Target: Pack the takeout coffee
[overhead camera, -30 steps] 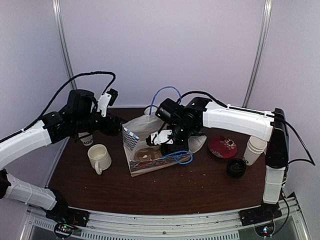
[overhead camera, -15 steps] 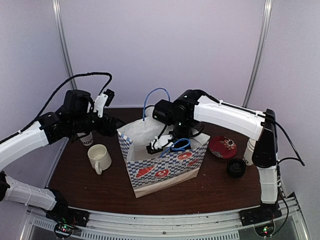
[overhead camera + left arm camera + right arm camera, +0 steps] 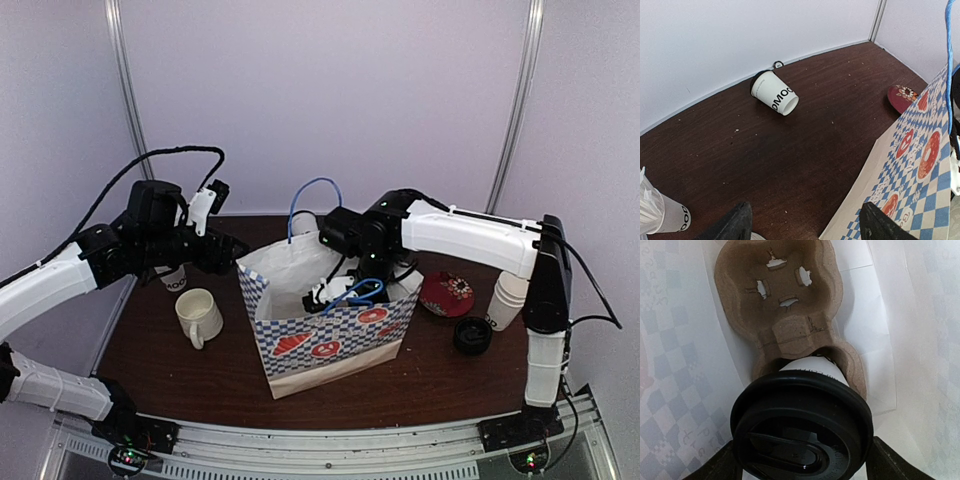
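A takeout coffee cup (image 3: 812, 371) with a black lid (image 3: 802, 430) stands in one slot of a brown cardboard carrier (image 3: 777, 285) inside the blue-checked paper bag (image 3: 330, 335). My right gripper (image 3: 802, 460) is down in the bag (image 3: 332, 294), its fingers (image 3: 722, 465) closed against both sides of the lid. A second takeout cup (image 3: 774, 93) lies on its side near the back wall. My left gripper (image 3: 807, 227) is open and empty, hovering over the table left of the bag (image 3: 232, 250).
A cream mug (image 3: 198, 315) stands front left. A white cup with straws (image 3: 173, 280) is under my left arm, and also shows in the left wrist view (image 3: 662, 215). A red plate (image 3: 445, 293), a stack of white cups (image 3: 510, 298) and a loose black lid (image 3: 472, 335) are at the right.
The bag has gone from lying flat to standing upright, with my right gripper still inside it. The left arm has barely moved.
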Tool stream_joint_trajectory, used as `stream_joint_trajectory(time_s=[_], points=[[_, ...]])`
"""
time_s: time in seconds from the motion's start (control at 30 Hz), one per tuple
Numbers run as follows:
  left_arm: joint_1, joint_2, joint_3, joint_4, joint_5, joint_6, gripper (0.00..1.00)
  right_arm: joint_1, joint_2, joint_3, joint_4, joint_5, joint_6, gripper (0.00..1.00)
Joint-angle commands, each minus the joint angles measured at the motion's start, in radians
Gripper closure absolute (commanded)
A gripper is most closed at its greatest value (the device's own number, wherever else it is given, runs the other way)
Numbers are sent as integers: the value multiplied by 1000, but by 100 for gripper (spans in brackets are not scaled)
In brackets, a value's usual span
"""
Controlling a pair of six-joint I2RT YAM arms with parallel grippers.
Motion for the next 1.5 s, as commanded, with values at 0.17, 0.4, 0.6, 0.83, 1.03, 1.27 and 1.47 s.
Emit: stream_joint_trajectory(time_s=[0.17,0.4,0.6,0.83,1.03,1.27,1.47], points=[[7,32,17,13,17,10,23,-12,-16,-64,-8,9,40,4],[9,61,44,13,26,29,22,-81,-117,-49,-68,-52,77,1],[46,123,107,8,88,50,22,-170,-204,-39,-77,-96,92,1],[109,317,246,-1,144,54,22,-268,-256,-60,-32,-114,134,1],[148,585,481,-25,171,35,23,-321,-296,-96,5,-56,150,1],[165,913,830,-87,103,-268,23,-338,-321,-67,-20,-77,140,0],[162,1099,998,-83,44,-520,23,-346,-363,-70,-50,-108,108,1]])
